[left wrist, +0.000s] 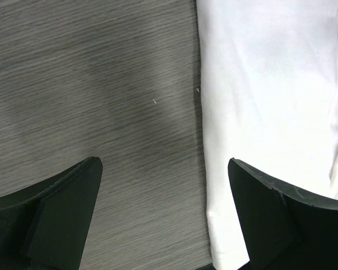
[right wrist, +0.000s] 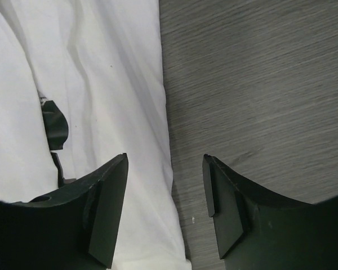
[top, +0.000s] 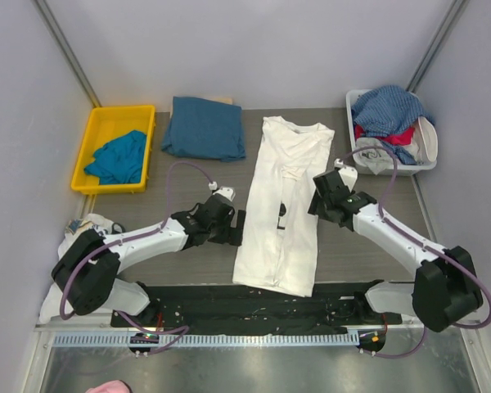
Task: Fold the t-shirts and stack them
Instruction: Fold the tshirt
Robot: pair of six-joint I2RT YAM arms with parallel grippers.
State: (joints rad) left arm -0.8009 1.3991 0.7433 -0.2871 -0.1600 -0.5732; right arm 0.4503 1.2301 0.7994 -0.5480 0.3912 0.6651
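- White tee (top: pixel 282 209) lies in the middle of the table (top: pixel 360 246), folded lengthwise into a long strip, collar at the far end, black marks showing in the centre seam.
- Blue tee (top: pixel 203 127) lies folded at the far side, beside a yellow bin (top: pixel 98 123) holding a teal cloth (top: pixel 119 157).
- Left gripper (left wrist: pixel 164 211) is wide, holding nothing, straddling the white tee's left edge.
- Right gripper (right wrist: pixel 164 211) is parted, holding nothing, astride the right edge.
- A white basket (top: pixel 417 168) of clothes stands far right.
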